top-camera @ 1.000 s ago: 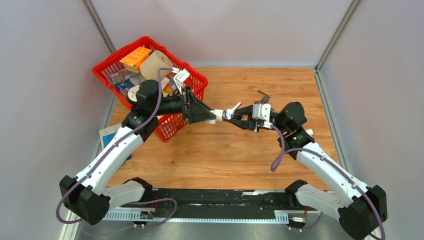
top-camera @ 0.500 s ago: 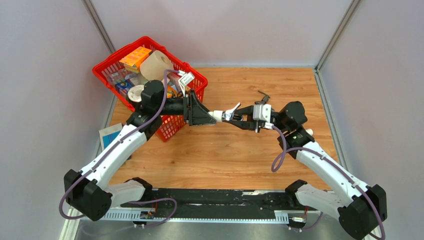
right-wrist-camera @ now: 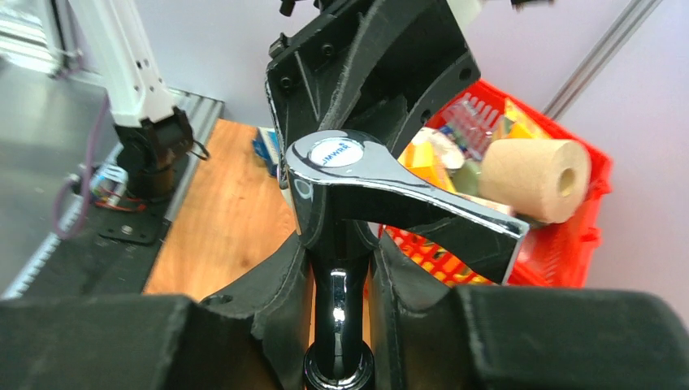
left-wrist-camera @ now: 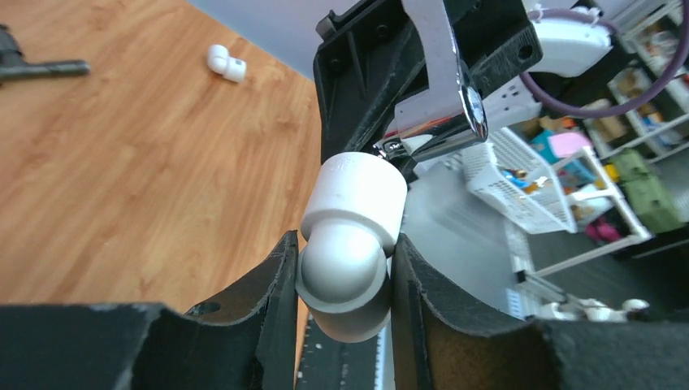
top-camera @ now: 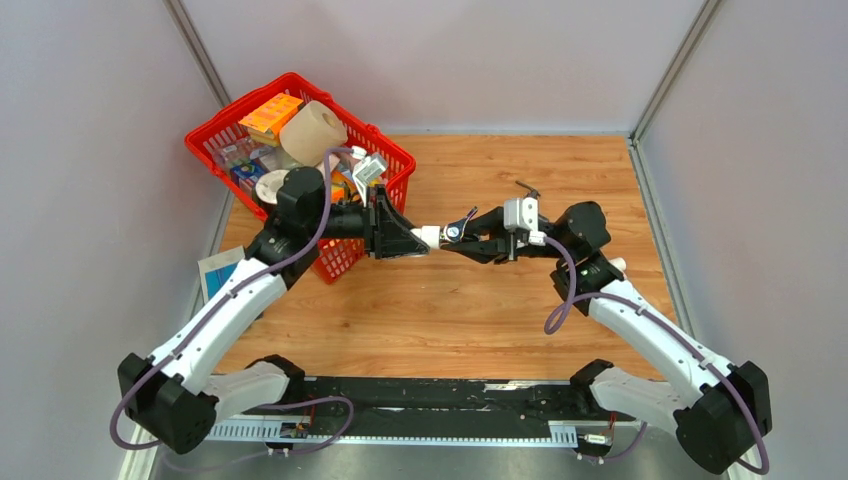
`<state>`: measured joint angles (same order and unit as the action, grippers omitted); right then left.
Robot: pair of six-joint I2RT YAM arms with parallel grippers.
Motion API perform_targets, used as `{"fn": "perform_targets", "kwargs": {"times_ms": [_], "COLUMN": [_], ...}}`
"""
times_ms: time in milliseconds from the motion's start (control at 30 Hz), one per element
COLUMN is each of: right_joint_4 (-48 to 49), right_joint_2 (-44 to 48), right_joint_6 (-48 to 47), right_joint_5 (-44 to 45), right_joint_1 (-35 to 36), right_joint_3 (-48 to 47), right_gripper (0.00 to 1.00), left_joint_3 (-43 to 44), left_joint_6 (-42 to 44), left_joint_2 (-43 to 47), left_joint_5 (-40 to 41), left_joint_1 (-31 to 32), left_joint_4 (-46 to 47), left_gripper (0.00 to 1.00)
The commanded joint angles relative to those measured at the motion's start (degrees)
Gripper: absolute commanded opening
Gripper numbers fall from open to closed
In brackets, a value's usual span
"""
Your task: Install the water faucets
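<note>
The left claw (left-wrist-camera: pixel 341 244) clenches a short white plastic elbow fitting (left-wrist-camera: pixel 357 195); the right claw (right-wrist-camera: pixel 340 260) grips the shiny silver metal faucet (right-wrist-camera: pixel 349 162), both meeting above the wooden worktop (top-camera: pixel 480 310).

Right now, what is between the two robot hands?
A white elbow fitting, pinched in the left gripper, and the shiny silver faucet, held by the right gripper, end to end. The top view shows it.
</note>
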<state>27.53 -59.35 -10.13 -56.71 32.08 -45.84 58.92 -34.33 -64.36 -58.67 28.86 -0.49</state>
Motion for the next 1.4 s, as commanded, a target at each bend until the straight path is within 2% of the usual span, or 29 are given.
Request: {"fn": "perform_targets", "kwargs": {"times_ms": [0, 133, 300, 400, 433, 467, 500, 533, 567, 600, 633, 667, 733, 967, 1000, 1067, 1100, 1133, 1167, 1200, 1233, 1267, 1300, 1333, 1367], "right_joint_4": [3.8, 1.0, -1.1, -5.4, -8.2, -11.8, -14.3, -15.9, -16.3, -16.4, -16.4, -16.5, -17.2, -17.8, -17.8, -18.0, -18.0, -18.1, -18.3, -18.3, -18.3, -18.3, -18.4, -18.5, -18.5], "right_joint_2": [-0.8, -2.8, -6.0, -8.6, -10.1, -11.5, -13.1, -14.9, -16.2, -17.7, -18.9, -19.7, -20.4, -18.1, -17.6, -16.2, -15.6, -15.2, -14.6, -13.9, -13.0, -12.3, -11.3, -10.5, -9.5], "right_joint_6": [17.1, 30.9, 45.0, 51.9, 53.5, 55.4, 57.0, 59.8, 64.1, 66.6, 68.8, 69.7, 69.9, 65.1, 63.6, 61.3, 60.2, 58.7, 57.0, 55.6, 53.7, 51.3, 49.2, 46.7, 44.4], "right_joint_5": [4.1, 6.5, 5.7, 6.3, 6.5, 6.7, 6.4, 5.7, 4.3, 3.1, 2.6, 2.5, 3.4, 7.0, 7.8, 9.4, 9.9, 9.9, 10.0, 10.4, 10.7, 11.2, 11.6, 12.1, 12.6], "right_joint_1": [0.1, 0.1, 0.1, 0.1, 0.1, 0.1, 0.1, 0.0, 0.1, 0.1, 0.2, 0.2, 0.2, -0.2, -0.4, -1.4, -2.3, -3.0, -3.6, -4.3, -4.8, -5.3, -5.6, -5.7, -5.8], "right_joint_3": [-3.8, -5.8, -8.7, -10.9, -12.1, -13.3, -14.3, -14.6, -14.4, -13.9, -13.0, -12.3, -10.9, -10.2, -10.3, -10.3, -10.1, -10.3, -10.6, -10.8, -10.9, -11.0, -11.2, -11.3, -11.4], "right_gripper": [0.00, 0.00, 0.00, 0.00, 0.00, 0.00, 0.00, 0.00, 0.00, 0.00, 0.00, 0.00, 0.00, 0.00, 0.00, 0.00, 0.00, 0.00, 0.00, 0.00, 0.00, 0.00, 0.00, 0.00, 0.00], "left_joint_3": [0.9, -2.1, -10.6, -14.4, -16.4, -17.3, -19.2, -20.3, -23.3, -27.1, -29.6, -32.9, -35.1, -33.9, -33.1, -30.6, -28.7, -27.7, -26.3, -25.7, -24.5, -23.8, -21.7, -20.4, -17.5], "left_joint_6": [20.0, 32.0, 50.0, 60.8, 67.5, 73.9, 77.2, 84.5, 88.3, 97.5, 101.8, 111.3, 117.0, 105.5, 104.0, 97.3, 92.5, 89.4, 84.7, 82.8, 78.3, 76.1, 69.8, 66.7, 59.4], "left_joint_2": [6.3, 13.1, 19.7, 22.7, 23.0, 23.4, 23.3, 23.1, 22.7, 21.7, 19.7, 18.7, 15.1, 14.9, 15.9, 18.0, 18.7, 20.0, 20.6, 21.5, 22.1, 22.8, 23.0, 23.2, 23.1], "left_joint_5": [10.1, 21.9, 38.3, 49.1, 52.0, 58.4, 62.2, 69.8, 72.8, 78.7, 83.4, 84.5, 87.4, 89.9, 90.1, 89.5, 89.0, 88.7, 88.3, 88.2, 87.6, 87.5, 87.4, 86.5, 85.8], "left_joint_1": [0.8, 4.5, 10.5, 17.2, 18.8, 23.0, 24.9, 28.9, 30.6, 33.9, 36.7, 37.5, 39.5, 40.1, 40.1, 40.1, 40.1, 40.0, 40.1, 40.1, 40.0, 40.0, 40.0, 39.3, 38.7], "left_joint_4": [-6.0, -6.2, -0.4, 2.7, 4.4, 5.5, 8.1, 12.8, 15.3, 22.7, 28.1, 35.8, 44.7, 43.6, 42.6, 35.2, 30.0, 27.2, 23.5, 22.0, 18.6, 17.1, 13.5, 11.5, 6.7], "left_gripper": [0.00, 0.00, 0.00, 0.00, 0.00, 0.00, 0.00, 0.00, 0.00, 0.00, 0.00, 0.00, 0.00, 0.00, 0.00, 0.07, 0.19, 0.24, 0.34, 0.40, 0.52, 0.58, 0.69, 0.73, 0.77]}}
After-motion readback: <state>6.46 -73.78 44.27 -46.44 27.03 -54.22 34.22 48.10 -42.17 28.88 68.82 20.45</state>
